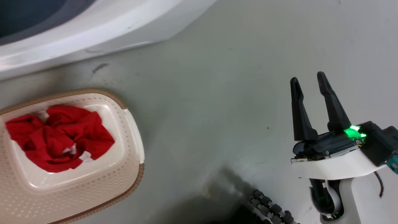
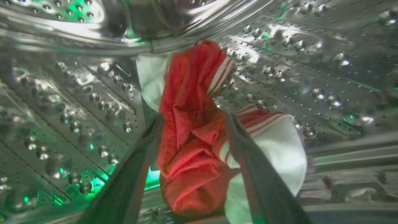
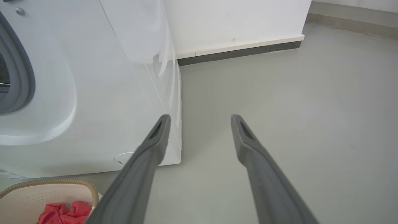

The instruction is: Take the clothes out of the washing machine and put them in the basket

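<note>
While it reaches inside the washing machine [image 3: 93,93], left gripper [image 2: 194,118]: two dark fingers spread wide, one on either side of a crumpled garment. Nothing looks pinched yet, though I cannot tell whether the fingers brush the cloth.
Cloth at that gripper: a red-and-white garment [image 2: 192,133], red fabric with white panels and thin white stripes along its edges, bunched against the drum wall.
Around it: the perforated steel drum [image 2: 77,109], shiny, with green glints on the metal.
Right gripper [image 1: 308,77]: fingers parted, holding nothing, hanging over the bare grey floor [image 1: 217,93], well apart from the basket.
Laundry basket [image 1: 134,140]: on the floor near the foot of the machine, cream perforated plastic with a brown woven-look rim.
In the basket: one plain red garment [image 1: 62,137], crumpled in the middle.
Done, by my reckoning: one piece is out of the machine and in the basket.
Left to do: close on the striped piece, draw it out through the porthole and drop it in beside the red one. I see no other clothes in the stretch of drum on show, so this may be the last.
</note>
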Controlling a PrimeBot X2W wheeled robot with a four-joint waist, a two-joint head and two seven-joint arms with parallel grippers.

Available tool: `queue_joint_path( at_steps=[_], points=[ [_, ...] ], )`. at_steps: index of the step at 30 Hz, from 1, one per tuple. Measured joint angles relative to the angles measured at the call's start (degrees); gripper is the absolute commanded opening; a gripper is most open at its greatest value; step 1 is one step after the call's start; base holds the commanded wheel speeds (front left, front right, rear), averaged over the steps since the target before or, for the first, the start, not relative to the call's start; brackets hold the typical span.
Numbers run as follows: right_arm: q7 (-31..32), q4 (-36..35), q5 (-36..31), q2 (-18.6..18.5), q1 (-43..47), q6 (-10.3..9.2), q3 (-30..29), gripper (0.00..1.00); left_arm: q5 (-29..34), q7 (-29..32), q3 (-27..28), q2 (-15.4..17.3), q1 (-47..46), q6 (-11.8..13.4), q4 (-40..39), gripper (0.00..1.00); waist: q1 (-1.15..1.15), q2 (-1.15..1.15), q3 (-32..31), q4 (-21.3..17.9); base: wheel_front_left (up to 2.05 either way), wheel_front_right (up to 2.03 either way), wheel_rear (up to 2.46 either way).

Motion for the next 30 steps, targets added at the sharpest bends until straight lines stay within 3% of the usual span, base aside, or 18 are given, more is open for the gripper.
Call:
queue_joint_path(
  at_steps=[8, 21, 22, 23, 30],
  points=[
    [0.0, -0.81, 1.71, 0.01, -0.42, 0.0, 2.5, 1.0, 2.29, 8.89, -3.3, 0.19, -7.11, 1.05, 6.64, 1.0, 0.0, 0.0, 3.78, -3.49, 0.0, 0.0, 0.0],
    [0.0, -2.15, 2.1, 0.02, -0.19, 0.0, 3.21, 1.0, 3.92, 13.81, -7.93, 0.18, -7.76, -0.38, 11.85, 1.0, -0.01, 0.0, 5.52, -4.08, 0.0, 0.0, 0.0],
    [0.0, -2.26, 2.19, 0.02, -0.15, 0.0, 3.21, 1.0, 3.78, 14.11, -7.95, 0.09, -7.94, -0.48, 11.98, 0.14, -0.01, 0.0, 5.62, -4.05, 0.0, 0.0, 0.0],
    [0.0, -2.35, 2.38, 0.02, -0.1, 0.0, 3.22, 1.0, 3.53, 14.14, -7.92, -0.01, -8.08, -0.51, 12.07, 0.0, -0.01, 0.0, 5.72, -4.01, 0.0, 0.0, 0.0],
    [0.0, -2.54, 2.6, 0.02, -0.02, 0.0, 3.49, 1.0, 3.26, 12.87, -8.49, 0.62, -8.1, -1.08, 12.54, 0.0, -0.01, 0.0, 5.88, -3.91, 0.0, 0.0, 0.0]
  ],
)
